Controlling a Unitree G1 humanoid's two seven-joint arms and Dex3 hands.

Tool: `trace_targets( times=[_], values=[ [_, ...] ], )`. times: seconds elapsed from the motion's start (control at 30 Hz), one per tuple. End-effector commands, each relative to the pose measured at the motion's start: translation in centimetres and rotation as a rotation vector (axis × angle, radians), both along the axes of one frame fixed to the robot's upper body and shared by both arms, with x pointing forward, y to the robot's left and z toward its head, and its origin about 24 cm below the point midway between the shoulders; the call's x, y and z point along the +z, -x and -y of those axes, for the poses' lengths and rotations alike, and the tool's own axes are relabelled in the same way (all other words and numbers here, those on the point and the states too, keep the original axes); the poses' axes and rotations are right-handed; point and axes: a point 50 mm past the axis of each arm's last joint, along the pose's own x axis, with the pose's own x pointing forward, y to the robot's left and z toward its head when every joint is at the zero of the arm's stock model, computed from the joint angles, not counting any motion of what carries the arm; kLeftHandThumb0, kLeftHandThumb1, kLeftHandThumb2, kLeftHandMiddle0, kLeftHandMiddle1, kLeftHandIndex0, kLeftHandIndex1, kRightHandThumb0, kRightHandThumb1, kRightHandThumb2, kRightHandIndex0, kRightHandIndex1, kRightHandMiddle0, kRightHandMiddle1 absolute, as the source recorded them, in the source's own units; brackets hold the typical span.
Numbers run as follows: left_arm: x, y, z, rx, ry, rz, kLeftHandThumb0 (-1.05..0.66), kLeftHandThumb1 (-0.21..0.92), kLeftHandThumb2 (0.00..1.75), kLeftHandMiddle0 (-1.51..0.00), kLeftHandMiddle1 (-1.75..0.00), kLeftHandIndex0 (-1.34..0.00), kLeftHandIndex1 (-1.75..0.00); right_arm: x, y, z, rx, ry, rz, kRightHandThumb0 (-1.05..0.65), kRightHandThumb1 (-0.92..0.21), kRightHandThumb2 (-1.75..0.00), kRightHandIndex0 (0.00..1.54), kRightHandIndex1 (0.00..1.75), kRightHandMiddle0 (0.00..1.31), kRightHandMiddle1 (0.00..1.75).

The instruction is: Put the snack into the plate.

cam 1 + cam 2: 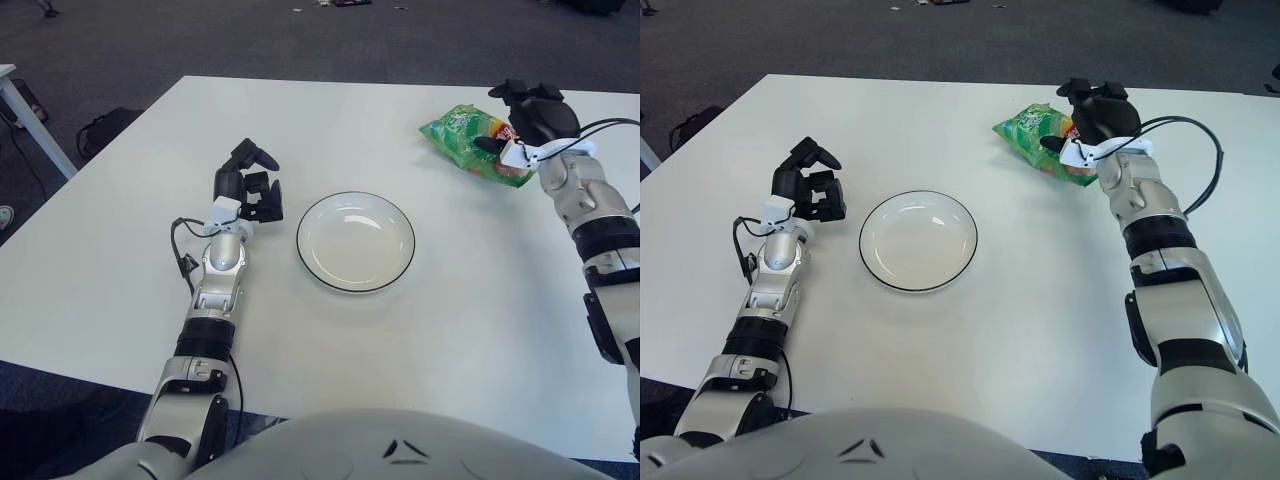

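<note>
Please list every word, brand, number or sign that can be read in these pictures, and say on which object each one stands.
No text can be read in either view.
Green snack bag, under the right hand: it carries a yellow and red printed patch, but the lettering is too small to read.
White plate with dark rim: no marking.
Left hand, left of the plate, and the white table: no label visible.

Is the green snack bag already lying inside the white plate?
No, the snack bag lies on the table far right of the plate, under the right hand; the plate holds nothing.
</note>
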Motion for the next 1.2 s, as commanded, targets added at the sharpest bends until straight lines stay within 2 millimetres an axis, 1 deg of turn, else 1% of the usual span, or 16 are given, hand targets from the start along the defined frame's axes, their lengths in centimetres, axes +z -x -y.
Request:
trace_targets(
  times=[0.0,0.13,0.33,0.53,0.63,0.67,0.73,0.87,0.9,0.97,1.13,1.17],
  values=[
    [-7.3,4.1,-0.1,0.054,0.047,-0.279,-0.52,0.23,1.43,-1.38,-1.75,-0.69,-1.75,1.0,-1.0,-0.7,0.025,0.021,0.046,-0.76,-0.89,-0.66,0.00,0.61,0.00,0.66],
    [-7.3,4.1,-0.1,0.055,0.048,-0.277,-0.52,0.22,1.43,-1.38,-1.75,-0.69,-1.75,0.6,-1.3,-1.0,0.017,0.044,0.032,-0.83,-0.91,-0.67,0.00,0.61,0.00,0.68],
    [-7.3,4.1,-0.1,0.048,0.045,-0.281,-0.52,0.22,1.43,-1.39,-1.75,-0.69,-1.75,-0.1,-1.5,-1.4,0.012,0.072,0.010,-0.91,-0.92,-0.75,0.00,0.57,0.00,0.71],
    [-7.4,4.1,-0.2,0.048,0.052,-0.281,-0.52,0.23,1.43,-1.38,-1.75,-0.69,-1.75,-1.7,-1.8,-2.9,-0.002,0.093,-0.051,-0.97,-0.92,-0.82,0.00,0.47,0.00,0.77],
    [-7.5,4.1,-0.2,0.056,0.051,-0.283,-0.52,0.23,1.43,-1.37,-1.75,-0.69,-1.75,-2.5,-1.9,-3.0,-0.036,0.096,-0.110,-1.00,-0.92,-0.85,0.00,0.41,0.00,0.78],
    [-7.6,4.1,-0.2,0.059,0.051,-0.284,-0.52,0.23,1.42,-1.37,-1.75,-0.69,-1.75,-2.6,-1.9,-2.9,-0.047,0.095,-0.126,-1.01,-0.92,-0.87,0.00,0.36,0.00,0.76],
    [-7.6,4.1,-0.2,0.065,0.050,-0.287,-0.52,0.23,1.42,-1.37,-1.75,-0.69,-1.75,-2.9,-1.9,-2.8,-0.065,0.092,-0.154,-1.02,-0.92,-0.89,0.00,0.32,0.00,0.74],
    [-7.7,4.3,-0.3,0.078,0.051,-0.296,-0.52,0.22,1.44,-1.37,-1.75,-0.70,-1.75,-3.7,-1.8,-2.7,-0.109,0.088,-0.221,-1.04,-0.92,-0.94,0.00,0.09,0.00,0.57],
    [-7.7,4.3,-0.3,0.081,0.050,-0.296,-0.52,0.22,1.44,-1.37,-1.75,-0.70,-1.75,-4.0,-1.8,-2.6,-0.126,0.092,-0.246,-1.04,-0.92,-0.95,0.00,0.08,0.00,0.55],
    [-7.7,4.4,-0.3,0.087,0.050,-0.296,-0.52,0.21,1.45,-1.37,-1.75,-0.70,-1.75,-4.4,-1.7,-2.4,-0.150,0.097,-0.282,-1.05,-0.92,-0.96,0.00,0.03,0.00,0.44],
    [-7.7,4.5,-0.4,0.094,0.044,-0.295,-0.53,0.20,1.46,-1.38,-1.75,-0.71,-1.75,-4.9,-1.6,-2.3,-0.183,0.100,-0.336,-1.05,-0.92,-0.98,0.00,0.00,0.00,0.26],
    [-7.7,4.5,-0.4,0.096,0.043,-0.294,-0.53,0.20,1.46,-1.38,-1.75,-0.71,-1.75,-5.4,-1.5,-2.2,-0.190,0.100,-0.357,-1.05,-0.92,-0.98,0.00,0.00,0.00,0.24]
  ],
)
